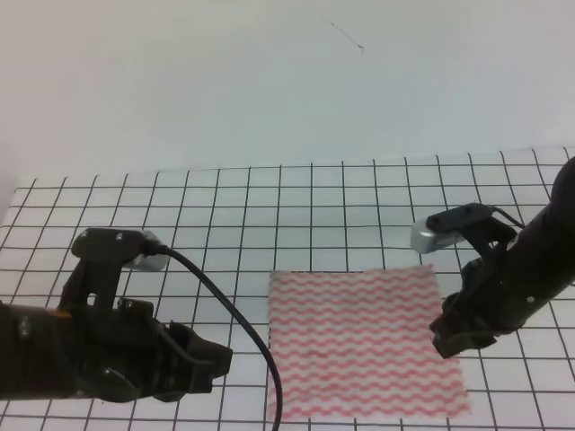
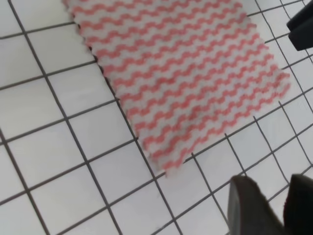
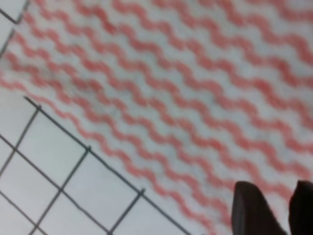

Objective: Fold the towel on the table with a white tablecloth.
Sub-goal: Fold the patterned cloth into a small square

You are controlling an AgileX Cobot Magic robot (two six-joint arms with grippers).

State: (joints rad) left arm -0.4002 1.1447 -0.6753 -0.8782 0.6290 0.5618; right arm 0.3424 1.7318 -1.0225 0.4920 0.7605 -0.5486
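On white black-gridded cloth counter (image 1: 225,193): one thin square towel (image 1: 364,341), white with pink-red wavy stripes, flat, unfolded. Two black pincers: left (image 1: 211,368) beside towel's left edge, right (image 1: 463,341) at right edge; jaw gaps narrow, neither holding anything.

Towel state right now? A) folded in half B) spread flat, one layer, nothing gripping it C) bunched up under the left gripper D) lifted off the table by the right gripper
B: the towel lies flat and square on the gridded table, the left gripper off to its side and the right gripper at its edge, neither holding it.
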